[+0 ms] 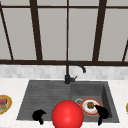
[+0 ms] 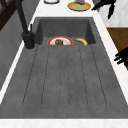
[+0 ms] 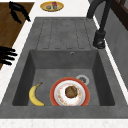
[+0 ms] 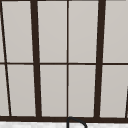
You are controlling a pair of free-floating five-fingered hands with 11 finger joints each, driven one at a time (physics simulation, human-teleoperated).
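A red-rimmed white plate (image 1: 86,110) with a brown piece of food (image 1: 90,105) lies in the sink basin (image 1: 105,96), beside the drain. In the right side view a yellow banana (image 3: 35,95) lies left of the plate (image 3: 55,86). My right hand (image 1: 102,112) hovers open at the basin's front rim, apart from the plate; in the right side view this hand (image 3: 6,55) has its fingers straight over the counter edge. My left hand (image 1: 38,116) hangs open before the drainboard (image 1: 42,97), holding nothing. A red ball (image 1: 67,115) shows between the hands.
A black faucet (image 1: 68,73) stands behind the sink. A yellow plate with food (image 1: 3,104) rests on the left counter, and another yellow plate (image 2: 79,5) on the right counter. A dark-framed window (image 4: 67,62) fills the wall above.
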